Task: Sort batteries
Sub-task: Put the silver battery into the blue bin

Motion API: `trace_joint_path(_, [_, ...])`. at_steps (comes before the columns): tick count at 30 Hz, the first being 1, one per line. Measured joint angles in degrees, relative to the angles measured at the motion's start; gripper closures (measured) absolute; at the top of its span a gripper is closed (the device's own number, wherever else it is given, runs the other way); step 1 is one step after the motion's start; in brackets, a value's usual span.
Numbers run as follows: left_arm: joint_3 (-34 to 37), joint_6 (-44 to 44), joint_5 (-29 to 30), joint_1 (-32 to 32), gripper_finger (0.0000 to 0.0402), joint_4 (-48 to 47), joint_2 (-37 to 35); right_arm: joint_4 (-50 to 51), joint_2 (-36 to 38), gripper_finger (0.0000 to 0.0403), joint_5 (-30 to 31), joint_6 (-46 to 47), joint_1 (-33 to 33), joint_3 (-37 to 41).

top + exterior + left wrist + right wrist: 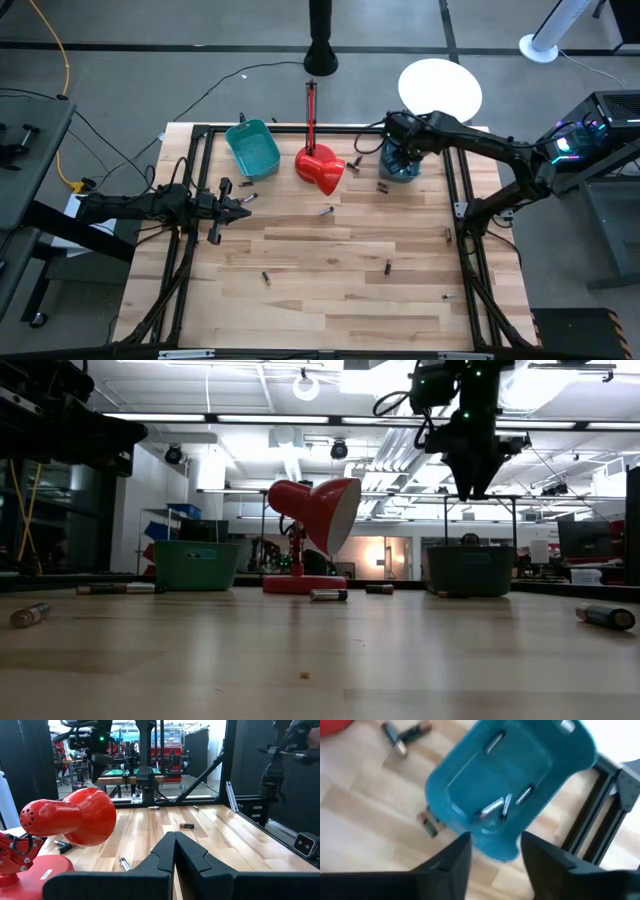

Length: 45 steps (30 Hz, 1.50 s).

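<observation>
My right gripper hovers open and empty over the blue bin at the table's far right; in the right wrist view its fingers frame the bin, which holds several batteries. In the low view it hangs above that bin. My left gripper is shut and empty at the table's left, near the teal bin, pointing toward the right. Loose batteries lie flat on the wood; one lies ahead of the left gripper.
A red desk lamp stands between the two bins, head tilted down. Two batteries lie beside the blue bin, another close to its wall. More cells lie near the right frame rail.
</observation>
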<state>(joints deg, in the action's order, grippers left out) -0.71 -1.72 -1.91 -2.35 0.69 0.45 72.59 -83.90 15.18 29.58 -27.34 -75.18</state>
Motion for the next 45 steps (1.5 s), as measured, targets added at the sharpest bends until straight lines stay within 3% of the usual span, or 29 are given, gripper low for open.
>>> trace_joint_path(4, [0.0, 0.01, 0.0, 0.0, 0.0402, 0.0, 0.01, 6.83, 0.45, 0.0184, -7.68, 2.98, 3.88, 0.04])
trace_joint_path(9, [0.0, 0.02, 0.0, 0.0, 0.0401, -0.02, 0.02, 16.32, 0.48, 0.0178, -12.85, 8.46, 13.24, 6.06])
trace_joint_path(14, [0.0, 0.01, 0.0, 0.0, 0.0402, 0.0, 0.01, 11.7, 0.43, 0.0183, -22.53, 11.48, 20.61, 19.12])
trace_joint_path(18, [0.0, 0.02, 0.0, 0.0, 0.0401, 0.0, 0.02, 10.11, 0.39, 0.0185, -27.3, 16.41, 22.17, 28.42])
trace_joint_path(22, [0.0, 0.02, 0.0, 0.0, 0.0402, -0.04, 0.02, 9.99, 0.24, 0.0188, -25.52, 24.2, 22.15, 30.49])
trace_joint_path(28, [0.0, 0.01, 0.0, 0.0, 0.0402, 0.07, 0.02, 1.64, 0.26, 0.0195, -24.31, 37.03, 22.23, 30.12])
trace_joint_path(36, [0.0, 0.02, 0.02, 0.0, 0.0402, 0.02, 0.02, -1.96, 0.26, 0.0206, -20.9, 58.88, 27.42, 34.77])
trace_joint_path(45, [0.0, 0.0, 0.0, 0.0, 0.0401, 0.0, 0.0, -2.57, 0.26, 0.0208, -10.49, 79.52, 28.6, 34.43])
